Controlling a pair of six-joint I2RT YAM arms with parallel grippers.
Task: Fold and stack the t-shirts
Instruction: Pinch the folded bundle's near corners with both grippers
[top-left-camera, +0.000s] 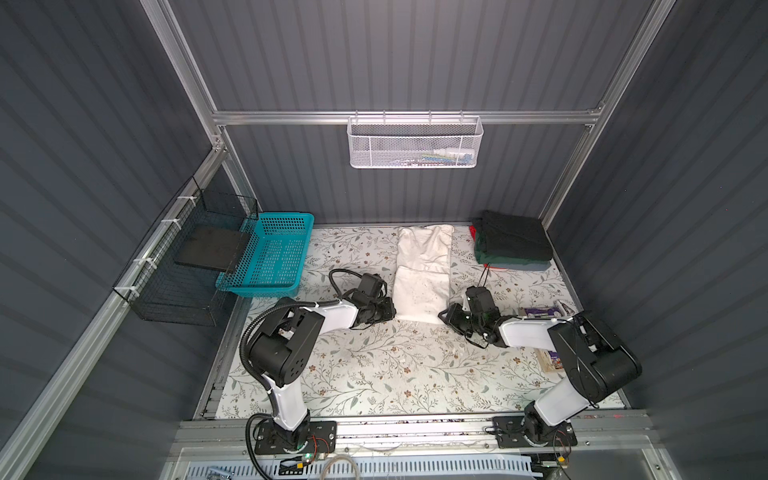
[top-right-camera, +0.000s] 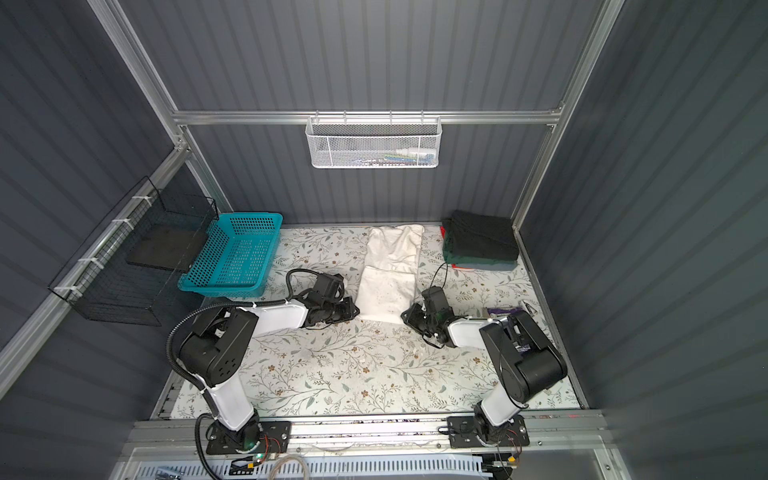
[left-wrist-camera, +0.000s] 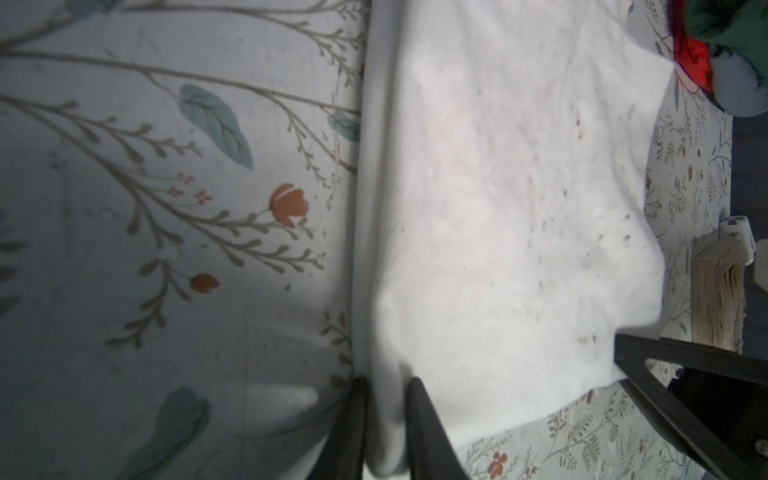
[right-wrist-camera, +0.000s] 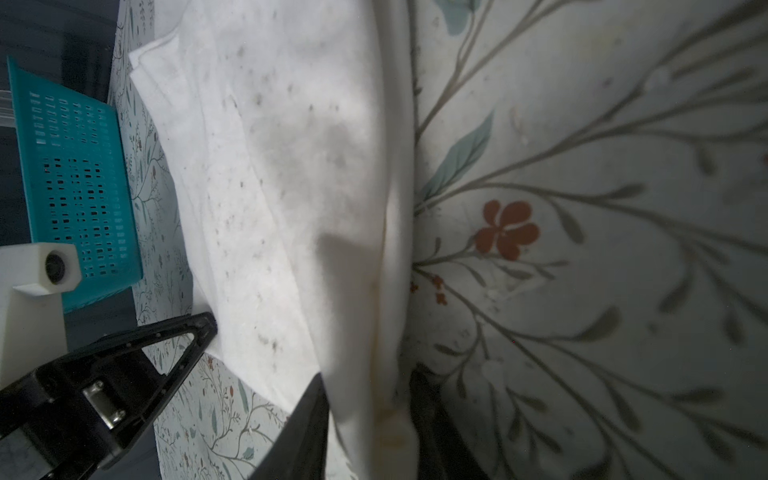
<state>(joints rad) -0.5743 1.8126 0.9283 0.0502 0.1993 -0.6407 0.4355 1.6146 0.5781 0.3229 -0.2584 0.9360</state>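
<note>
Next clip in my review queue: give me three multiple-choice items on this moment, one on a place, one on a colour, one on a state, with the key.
1. Where does the stack of folded shirts lie?
A) near left corner
B) far right corner of the table
C) hanging on the back rail

2. What colour is the plastic basket at the far left?
A) yellow
B) pink
C) teal

3. How does the left gripper stand?
A) wide open in the air
B) shut on the off-white t-shirt's edge
C) shut on a red shirt

Key:
1 B, since in both top views the stack sits at the far right.
2 C, since its perforated walls are teal.
3 B, since the left wrist view shows white fabric pinched between the jaws.
</note>
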